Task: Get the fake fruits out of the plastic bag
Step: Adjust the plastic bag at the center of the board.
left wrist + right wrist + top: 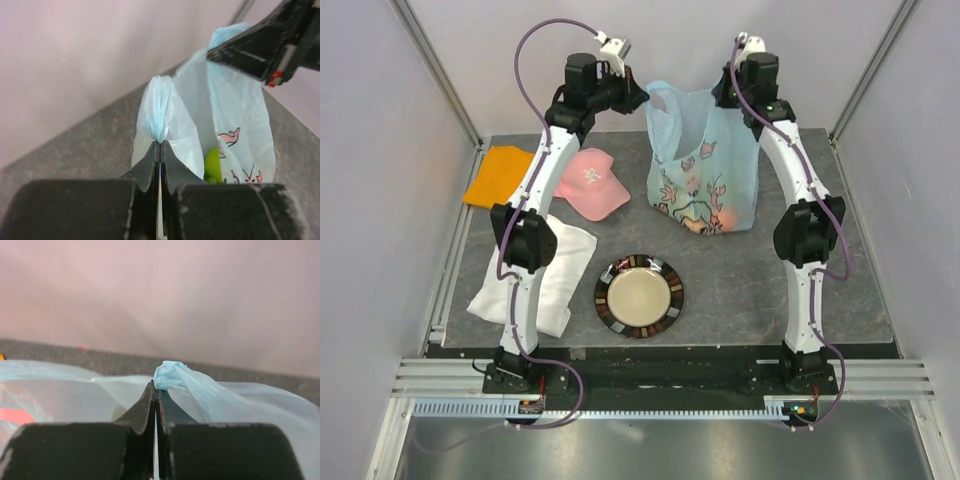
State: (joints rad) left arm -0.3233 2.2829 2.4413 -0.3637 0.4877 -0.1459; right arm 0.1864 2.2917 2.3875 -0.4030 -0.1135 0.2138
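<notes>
Both sets of fingers are closed on the bag. The left fingers pinch one bunched handle, and the right fingers pinch the other. The plastic bag hangs upright between them, at 1 o'clock from the plate. Its base appears to rest on the counter.

The fruits are inside the bag. An orange fruit shows through the wall, low at 5 o'clock of the bag. A green fruit shows in the left wrist view. I judge that nothing has been taken out.

Procedure for this step:

1. I draw the handles apart toward 9 and 3 o'clock. This opens the mouth without tearing the thin film.
2. I watch the bunched film at each fingertip. It is slippery and may creep out.
3. I hold one handle high before freeing the other arm. Otherwise the mouth is likely to collapse over the fruits.
</notes>
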